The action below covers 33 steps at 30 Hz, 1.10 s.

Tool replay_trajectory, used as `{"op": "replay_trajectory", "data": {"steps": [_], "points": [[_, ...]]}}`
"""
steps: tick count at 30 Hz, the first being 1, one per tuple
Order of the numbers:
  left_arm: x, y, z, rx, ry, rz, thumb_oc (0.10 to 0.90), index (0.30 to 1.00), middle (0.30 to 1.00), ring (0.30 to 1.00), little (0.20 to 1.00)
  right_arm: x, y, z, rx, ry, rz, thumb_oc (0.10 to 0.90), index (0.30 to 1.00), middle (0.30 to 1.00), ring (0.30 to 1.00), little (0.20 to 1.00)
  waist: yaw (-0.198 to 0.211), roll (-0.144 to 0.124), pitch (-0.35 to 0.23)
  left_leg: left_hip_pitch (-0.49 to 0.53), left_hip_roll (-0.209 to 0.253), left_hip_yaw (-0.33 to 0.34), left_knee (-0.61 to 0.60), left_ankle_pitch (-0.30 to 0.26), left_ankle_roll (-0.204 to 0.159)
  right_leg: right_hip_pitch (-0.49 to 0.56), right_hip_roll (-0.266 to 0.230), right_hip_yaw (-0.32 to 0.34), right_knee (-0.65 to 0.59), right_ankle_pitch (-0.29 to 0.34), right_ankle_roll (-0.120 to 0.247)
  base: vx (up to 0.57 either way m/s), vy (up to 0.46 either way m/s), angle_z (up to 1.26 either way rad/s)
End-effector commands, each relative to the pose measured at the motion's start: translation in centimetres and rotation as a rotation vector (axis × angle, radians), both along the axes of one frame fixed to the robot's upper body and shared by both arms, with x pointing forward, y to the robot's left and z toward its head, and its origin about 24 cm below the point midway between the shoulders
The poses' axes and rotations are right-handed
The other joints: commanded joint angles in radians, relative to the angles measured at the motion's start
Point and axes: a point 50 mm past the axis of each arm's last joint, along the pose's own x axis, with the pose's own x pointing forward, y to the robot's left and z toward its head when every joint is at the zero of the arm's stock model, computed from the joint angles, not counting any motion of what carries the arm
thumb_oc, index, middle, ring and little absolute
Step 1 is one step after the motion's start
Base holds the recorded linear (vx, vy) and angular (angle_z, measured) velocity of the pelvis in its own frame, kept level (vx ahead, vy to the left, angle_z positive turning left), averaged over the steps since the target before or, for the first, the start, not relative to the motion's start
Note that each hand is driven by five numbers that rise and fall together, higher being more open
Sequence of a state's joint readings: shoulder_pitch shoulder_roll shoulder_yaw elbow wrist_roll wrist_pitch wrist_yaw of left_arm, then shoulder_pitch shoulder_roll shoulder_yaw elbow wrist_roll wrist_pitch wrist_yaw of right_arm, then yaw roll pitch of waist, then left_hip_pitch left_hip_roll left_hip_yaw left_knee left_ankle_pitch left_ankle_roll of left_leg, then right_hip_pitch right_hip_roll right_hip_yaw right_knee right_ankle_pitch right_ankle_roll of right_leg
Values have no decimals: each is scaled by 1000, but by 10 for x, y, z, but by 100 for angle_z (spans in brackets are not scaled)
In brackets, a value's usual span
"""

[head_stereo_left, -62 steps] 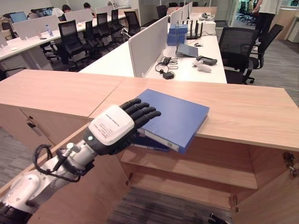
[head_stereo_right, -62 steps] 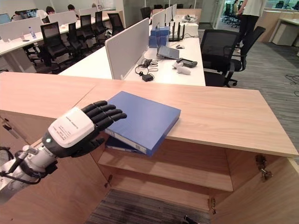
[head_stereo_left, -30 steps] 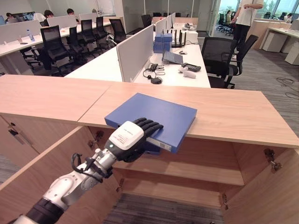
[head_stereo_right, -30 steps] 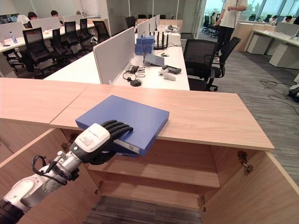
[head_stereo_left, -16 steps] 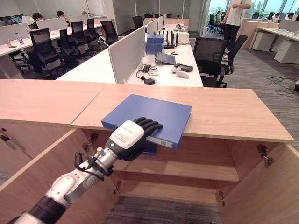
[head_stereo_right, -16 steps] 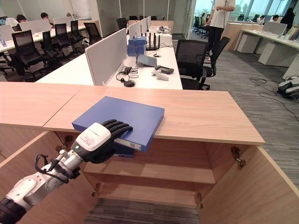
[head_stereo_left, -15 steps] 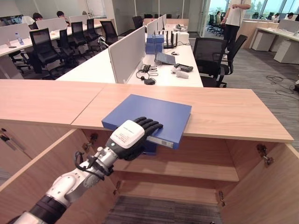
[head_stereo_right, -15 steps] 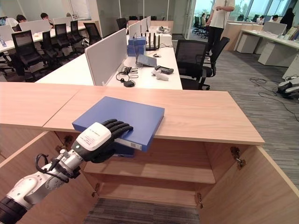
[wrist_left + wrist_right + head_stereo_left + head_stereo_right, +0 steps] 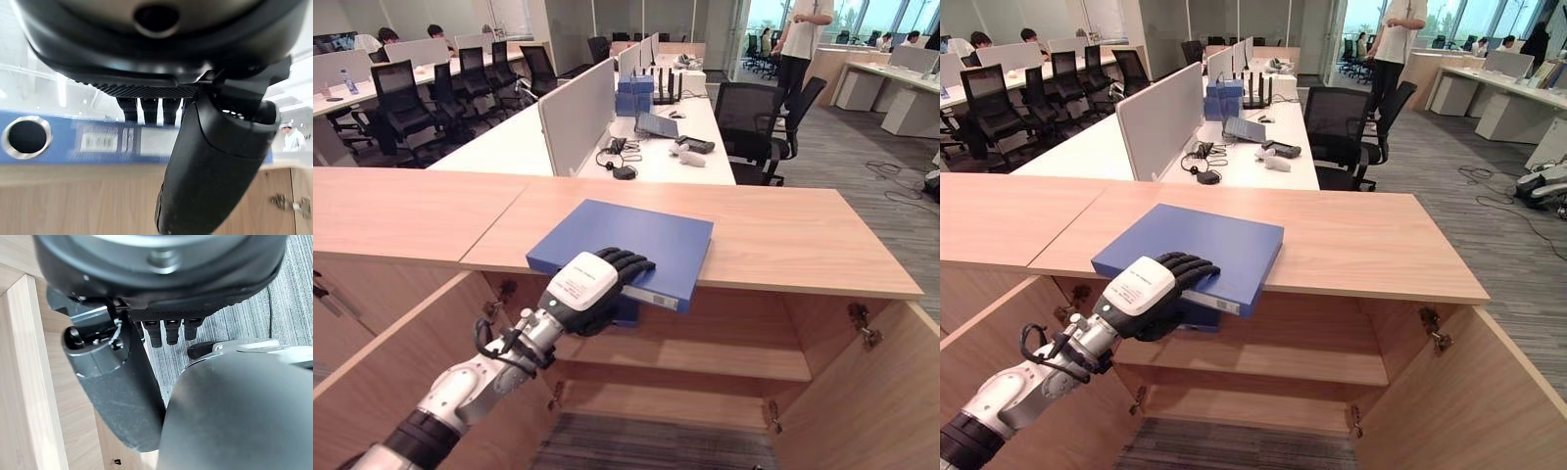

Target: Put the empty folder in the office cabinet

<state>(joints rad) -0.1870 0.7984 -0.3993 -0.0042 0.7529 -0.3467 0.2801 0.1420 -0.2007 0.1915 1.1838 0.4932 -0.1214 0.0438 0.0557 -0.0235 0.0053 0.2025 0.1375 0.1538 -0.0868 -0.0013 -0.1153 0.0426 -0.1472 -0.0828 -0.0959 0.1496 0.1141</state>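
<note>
A blue folder lies flat on the wooden cabinet top, its near spine edge jutting out past the front over the open cabinet. My left hand is open around that overhanging near corner, fingers on the top cover and thumb underneath. In the left wrist view the folder's spine, with a label and a metal ring hole, runs just past my fingers, and the thumb sits below it. My right hand hangs beside a wooden panel above the grey carpet, fingers relaxed and holding nothing.
The cabinet stands open below, with another blue folder on the shelf and doors swung out at the left and right. Behind it are office desks, a black chair and a standing person.
The camera has drawn back and turned, so the whole picture shifted. My left hand has moved down to the folder's near corner, and the folder lies where it did.
</note>
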Motion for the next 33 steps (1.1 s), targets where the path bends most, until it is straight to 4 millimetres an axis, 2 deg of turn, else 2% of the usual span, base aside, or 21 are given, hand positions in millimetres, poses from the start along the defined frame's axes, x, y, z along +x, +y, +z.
{"op": "replay_trajectory", "data": {"steps": [1,12,16,17,18,19,20,21,23,24,26,33], "points": [[23,-12,42,-50,-158,-38,400,300,300,300,300,40,-3,7,-16,-108,12,800,900,900,900,900,-18,4,40,-14,-11,-23,-1,-30,-5,121,-2,23,9,-172,62,0,10,-6],[20,-11,46,-106,-159,-28,400,300,300,300,300,40,0,7,-10,-108,1,800,900,900,900,900,-10,-1,35,-20,-14,-36,-1,-29,-4,124,-5,17,9,-175,63,-2,2,-1],[11,-13,60,-376,-121,-34,400,300,300,300,300,43,2,6,-9,-107,-5,800,900,900,900,900,-2,-3,34,-25,-19,-53,-1,-23,1,125,-7,19,9,-172,56,-7,5,9],[10,-13,60,-377,-119,-32,400,300,300,300,300,43,2,6,-10,-106,-4,800,900,900,900,900,-3,-2,33,-21,-18,-53,-1,-29,1,129,-7,18,9,-178,56,-8,7,8],[2,-14,74,-535,-120,-71,400,300,300,300,300,46,3,7,-9,-114,-6,800,900,900,900,900,0,-2,34,-21,-19,-60,-1,-29,2,131,-8,17,10,-178,52,14,10,6],[-1,-14,80,-645,-109,-89,400,300,300,300,300,48,3,7,-8,-117,-5,800,900,900,900,900,2,-1,34,-20,-20,-62,-1,-29,3,133,-8,17,10,-178,51,-45,6,5],[-9,-13,103,-925,-73,-203,400,300,300,300,300,59,3,11,-10,-150,3,800,900,900,900,900,9,2,39,-24,-23,-70,-1,-22,6,133,-9,11,11,-171,47,-24,0,4],[-9,-13,103,-926,-72,-203,400,300,300,300,300,59,3,11,-10,-149,4,800,900,900,900,900,8,3,38,-21,-22,-70,-1,-28,6,137,-9,11,11,-177,48,-46,1,5],[-16,-12,114,-1090,-5,-313,400,300,300,300,300,64,3,12,-7,-164,13,800,900,900,900,900,14,6,39,-25,-23,-74,-1,-21,7,135,-10,8,11,-172,46,-14,6,6],[-16,-11,114,-1090,-4,-313,400,300,300,300,300,64,3,12,-7,-163,14,800,900,900,900,900,13,6,39,-22,-23,-74,-1,-27,7,138,-10,8,11,-178,47,-5,8,6],[-22,-14,129,-1250,86,-483,400,300,300,300,300,73,4,15,1,-185,31,800,900,900,900,900,19,11,42,-21,-23,-78,-1,-27,8,142,-11,5,12,-178,46,-21,6,3],[-27,-30,148,-1422,296,-808,400,300,300,300,300,81,7,16,10,-184,89,800,900,900,900,900,25,26,45,-19,-26,-80,-1,-28,10,145,-14,-1,12,-175,46,-26,5,6]]}}
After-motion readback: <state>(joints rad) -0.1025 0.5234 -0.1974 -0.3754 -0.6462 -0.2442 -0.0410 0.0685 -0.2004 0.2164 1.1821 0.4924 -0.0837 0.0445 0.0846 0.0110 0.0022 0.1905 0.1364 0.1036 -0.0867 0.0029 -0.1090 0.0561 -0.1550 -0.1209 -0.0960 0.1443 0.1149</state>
